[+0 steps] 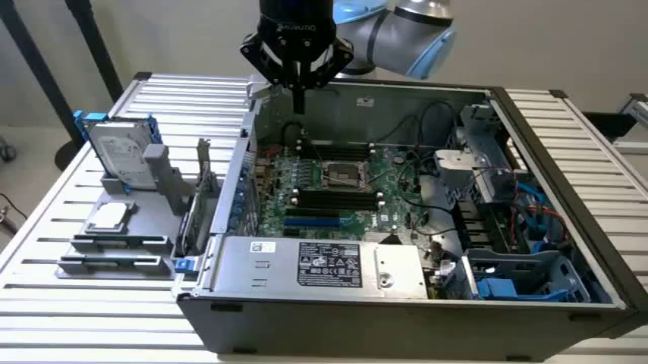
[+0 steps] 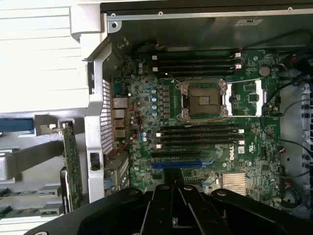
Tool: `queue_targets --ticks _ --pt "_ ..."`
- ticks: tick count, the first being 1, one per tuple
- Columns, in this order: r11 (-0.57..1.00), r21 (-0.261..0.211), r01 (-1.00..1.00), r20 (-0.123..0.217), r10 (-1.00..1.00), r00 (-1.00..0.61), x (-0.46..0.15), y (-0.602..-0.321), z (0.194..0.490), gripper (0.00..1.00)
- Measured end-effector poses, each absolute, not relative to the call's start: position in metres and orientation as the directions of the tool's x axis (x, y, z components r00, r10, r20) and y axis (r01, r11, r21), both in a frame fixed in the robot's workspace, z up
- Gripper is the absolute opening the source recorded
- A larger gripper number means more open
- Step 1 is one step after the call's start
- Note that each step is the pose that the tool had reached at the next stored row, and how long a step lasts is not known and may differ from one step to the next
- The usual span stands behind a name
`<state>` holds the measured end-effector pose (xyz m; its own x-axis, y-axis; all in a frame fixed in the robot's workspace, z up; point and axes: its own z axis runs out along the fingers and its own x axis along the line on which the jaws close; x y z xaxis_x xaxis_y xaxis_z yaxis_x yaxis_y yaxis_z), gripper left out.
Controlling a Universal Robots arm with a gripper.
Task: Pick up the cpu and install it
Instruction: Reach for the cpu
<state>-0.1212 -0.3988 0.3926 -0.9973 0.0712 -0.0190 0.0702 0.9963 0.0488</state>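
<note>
Look of the chip: the cpu is a small, flat square with a dull silver metal top and a thin pale edge, lying face up.
Place of the chip: outside the computer case, beyond its wall on the exterior view's left. It rests on a grey holder on the slatted table, well apart from the claw.
Claw: the gripper hangs above the case's far corner on the exterior view's left. Its fingers point down, pinched together into one narrow tip with nothing between them.
Exterior view gives: the hard drive standing upright in a blue frame on the same holder outside the case. It also shows the power supply inside the case along its near wall, and the arm's pale blue joints above the case.
Wrist view gives: the motherboard inside the case seen from straight above. The socket sits in its metal frame with its dark square middle bare. Black memory slots run along two sides of the socket. A finned silver heatsink and the claw's black linkage are at the picture's edge.
</note>
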Motion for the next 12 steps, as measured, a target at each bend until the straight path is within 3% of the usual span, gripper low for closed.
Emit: queue_targets --ticks 12 --pt "0.996 0.049 0.07 -0.019 0.071 -0.997 -0.1212 -0.3988 0.3926 0.11"
